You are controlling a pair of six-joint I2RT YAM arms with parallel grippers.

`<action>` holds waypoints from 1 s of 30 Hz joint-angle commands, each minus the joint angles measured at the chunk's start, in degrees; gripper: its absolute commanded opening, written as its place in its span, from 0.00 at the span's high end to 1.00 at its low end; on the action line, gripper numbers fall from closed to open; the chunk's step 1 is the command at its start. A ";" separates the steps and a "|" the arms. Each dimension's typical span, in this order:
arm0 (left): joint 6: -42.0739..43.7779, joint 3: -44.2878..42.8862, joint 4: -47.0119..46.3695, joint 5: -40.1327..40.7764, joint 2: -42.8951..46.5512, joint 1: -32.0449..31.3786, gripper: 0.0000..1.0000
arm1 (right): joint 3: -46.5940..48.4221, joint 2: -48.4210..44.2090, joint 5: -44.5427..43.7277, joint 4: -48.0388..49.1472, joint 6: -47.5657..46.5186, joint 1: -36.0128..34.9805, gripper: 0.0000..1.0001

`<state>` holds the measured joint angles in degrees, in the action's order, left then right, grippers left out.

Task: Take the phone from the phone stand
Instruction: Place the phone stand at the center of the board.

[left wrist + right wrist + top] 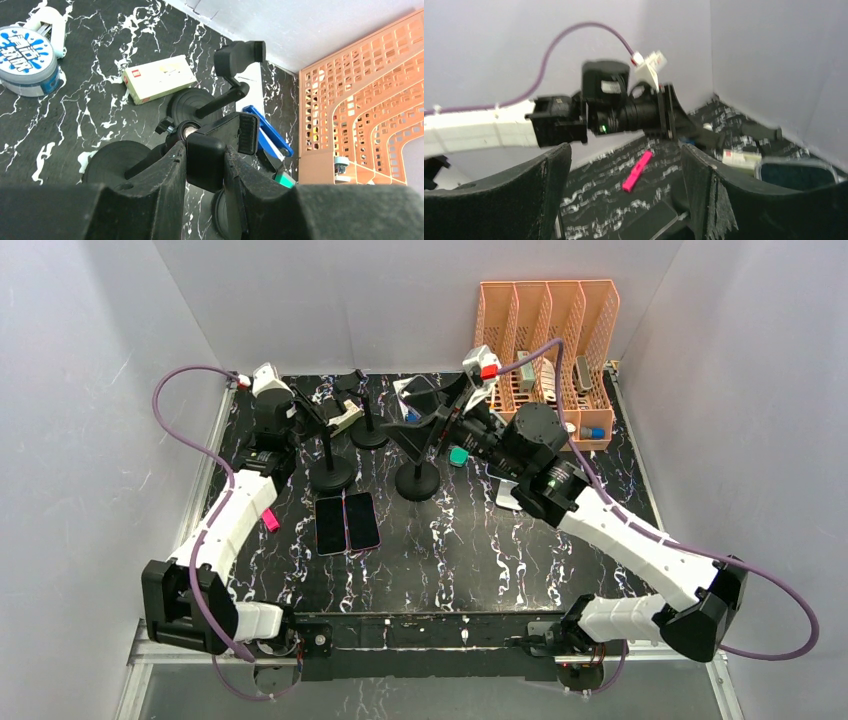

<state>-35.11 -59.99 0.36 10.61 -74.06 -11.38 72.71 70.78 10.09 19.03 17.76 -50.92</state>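
Right gripper (624, 150) wide open, empty; phone (796, 175) off-centre, so closing may tip phone stand (417, 480); left gripper (202, 150) clamped on a stand head (225, 130).

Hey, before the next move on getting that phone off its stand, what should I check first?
1. Left gripper shut on a phone stand: ok.
2. Right gripper open: ok.
3. Phone between the right gripper's fingers: not ok, it sits outside them.
4. Phone's hold in its own stand: cannot tell.
5. Two flat phones lie away from both grippers: ok.
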 commanded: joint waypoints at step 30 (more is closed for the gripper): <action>6.61 3.92 -18.90 -4.83 -4.47 2.24 0.62 | -12.90 -18.61 -12.04 -13.46 -1.79 -0.18 0.12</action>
<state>-28.36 -57.80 -16.78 7.40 -81.25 -9.47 60.05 53.91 0.64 5.61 17.30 -50.92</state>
